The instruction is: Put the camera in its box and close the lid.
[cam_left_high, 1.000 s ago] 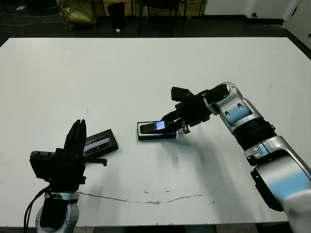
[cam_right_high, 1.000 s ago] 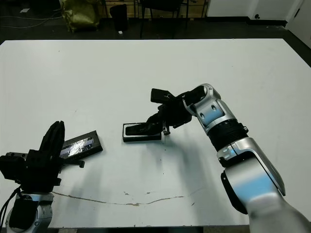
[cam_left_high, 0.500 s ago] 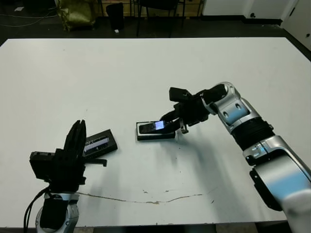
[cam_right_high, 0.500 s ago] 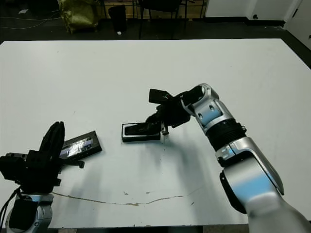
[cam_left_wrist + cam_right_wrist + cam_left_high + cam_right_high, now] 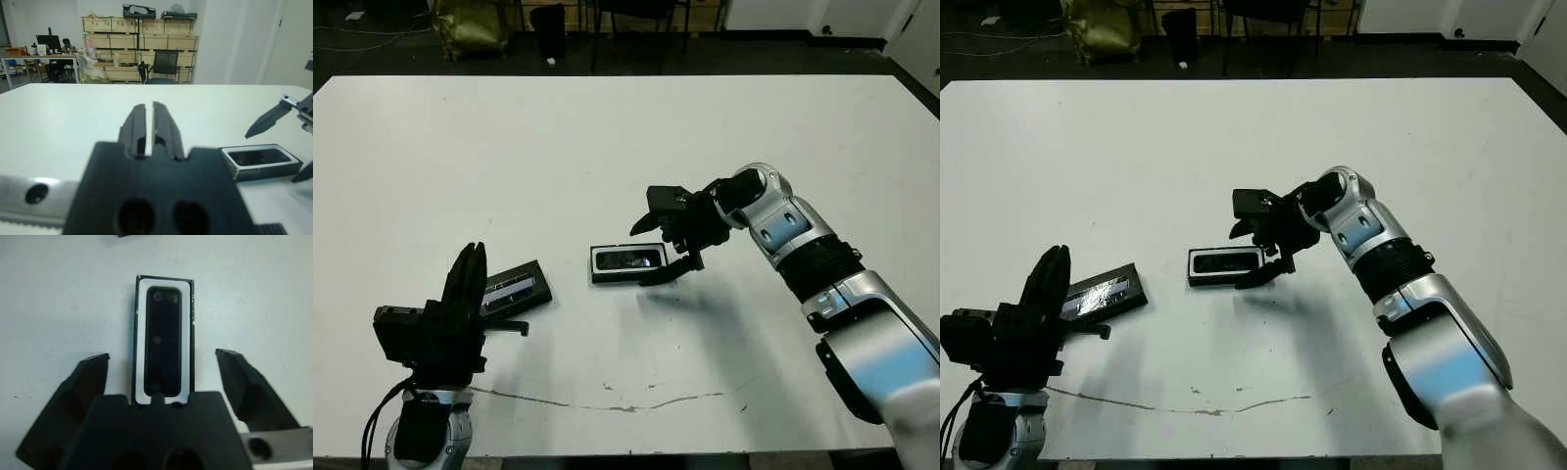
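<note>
Shallow rectangular black-walled box with white lining (image 5: pixel 628 262) sat near middle of white table (image 5: pixel 607 137), lid off. Small glossy-black oblong camera bar (image 5: pixel 164 340) lay flat inside box, ringed by white lining. Right gripper (image 5: pixel 653 251) hovered at box's 3 o'clock end, released, black fingers spread wide, nothing between them. Flat black lid panel with glossy silvery-lilac strip (image 5: pixel 513 290) lay on table at box's 9 o'clock, well apart. Left gripper (image 5: pixel 149 124) stood just beside lid at 7 o'clock, fingers clenched together, empty.
</note>
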